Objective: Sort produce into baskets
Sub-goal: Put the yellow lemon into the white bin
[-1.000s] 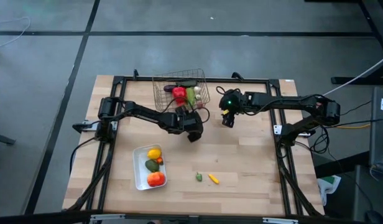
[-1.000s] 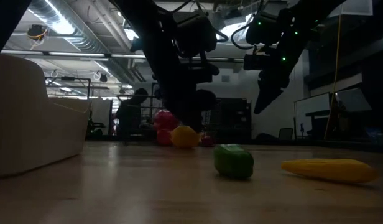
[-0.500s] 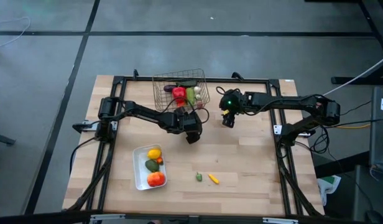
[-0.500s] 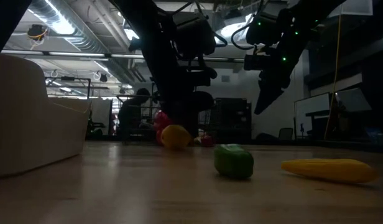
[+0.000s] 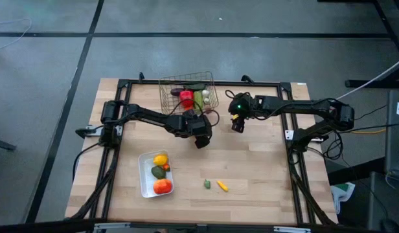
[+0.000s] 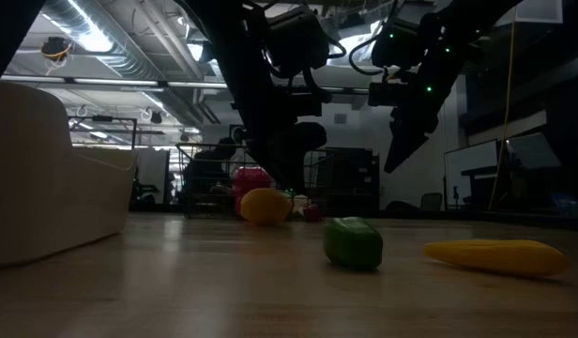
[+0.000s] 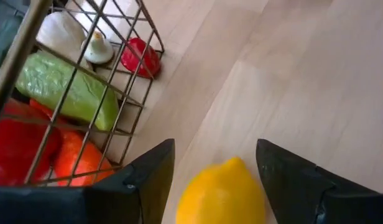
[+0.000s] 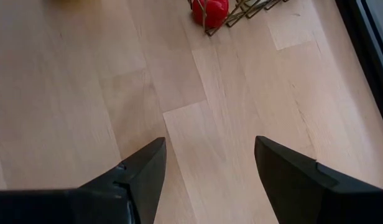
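While the left gripper (image 7: 213,180) hangs just in front of the wire basket (image 5: 186,94), its two fingers sit on either side of a yellow lemon (image 7: 221,193), jaws partly apart and looking clamped on it, though in the low view the lemon (image 6: 265,205) sits right down at the wood, so I can't tell if it's lifted or resting. The basket already has a red pepper (image 5: 186,97), something green (image 7: 67,88) and a white garlic (image 7: 61,30) in it, with a small red piece (image 7: 142,58) at its corner. The right gripper (image 8: 207,168) hovers nearby over bare table (image 8: 241,124), fingers spread wide with nothing between them. The white tray (image 5: 146,183) holds a lemon (image 5: 160,160), an avocado (image 5: 158,171) and an orange tomato (image 5: 162,186). A small green veg (image 5: 206,184) and a yellow one (image 5: 222,186) lie loose on the table beside the tray.
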{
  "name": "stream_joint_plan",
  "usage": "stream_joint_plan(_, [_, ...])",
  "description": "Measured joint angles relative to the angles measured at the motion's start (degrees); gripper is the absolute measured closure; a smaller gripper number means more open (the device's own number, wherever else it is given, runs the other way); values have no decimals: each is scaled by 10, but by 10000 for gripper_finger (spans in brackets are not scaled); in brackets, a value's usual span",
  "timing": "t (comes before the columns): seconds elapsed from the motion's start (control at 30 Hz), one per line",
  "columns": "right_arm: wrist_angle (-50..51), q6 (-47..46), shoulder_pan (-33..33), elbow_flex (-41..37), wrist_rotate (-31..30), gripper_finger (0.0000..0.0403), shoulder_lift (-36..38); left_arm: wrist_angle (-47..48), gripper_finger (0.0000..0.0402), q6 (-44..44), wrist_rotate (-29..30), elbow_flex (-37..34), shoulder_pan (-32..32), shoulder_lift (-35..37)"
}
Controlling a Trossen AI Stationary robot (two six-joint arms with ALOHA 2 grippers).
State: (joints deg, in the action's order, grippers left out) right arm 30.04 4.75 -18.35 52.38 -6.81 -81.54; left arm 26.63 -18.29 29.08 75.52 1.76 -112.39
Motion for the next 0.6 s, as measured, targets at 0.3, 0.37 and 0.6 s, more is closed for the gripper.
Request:
stream_joint_plan(0.3, [0,0,0,0,0,159,0,0,180,7,0,7,2,1])
stream_joint_plan(0.37, [0,0,0,0,0,159,0,-1,180,-10,0,7,3,1])
stream_joint_plan(0.6, [-1,0,0,0,0,159,0,-2,180,1,1,7,-3,1])
